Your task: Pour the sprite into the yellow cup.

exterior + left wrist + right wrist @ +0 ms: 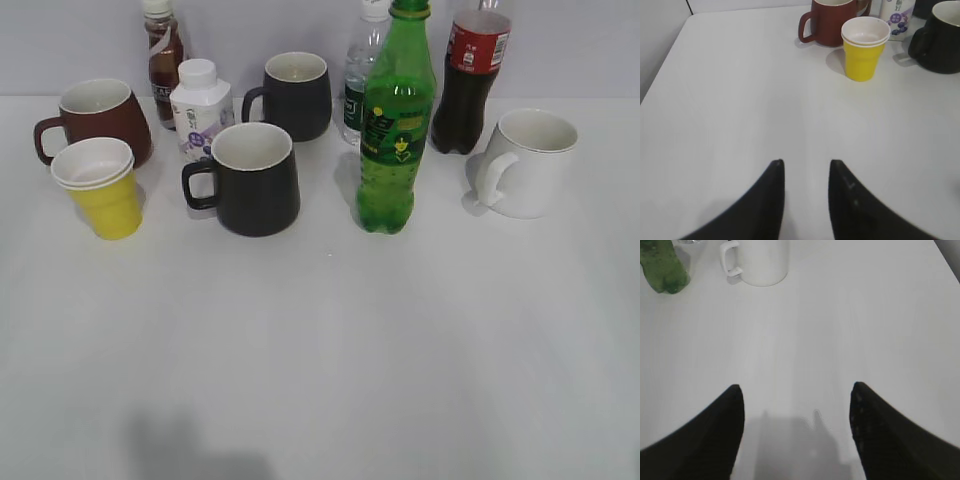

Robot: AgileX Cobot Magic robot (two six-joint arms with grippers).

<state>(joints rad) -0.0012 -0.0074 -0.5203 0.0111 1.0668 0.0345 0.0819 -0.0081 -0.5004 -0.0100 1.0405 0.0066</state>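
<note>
Ahead-left of the open, empty right gripper (796,392) stands the sprite (662,270) upright; the left gripper (806,167), narrowly open, faces the yellow cup (864,47).

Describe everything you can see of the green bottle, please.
The green bottle is tall, of see-through green plastic, with a green cap and a green label bearing yellow marks. It looks nearly full of clear liquid. It stands upright on the white table, cap on, between the black mug and the white mug. Nothing grips it; whether it touches the water bottle behind cannot be told.
</note>
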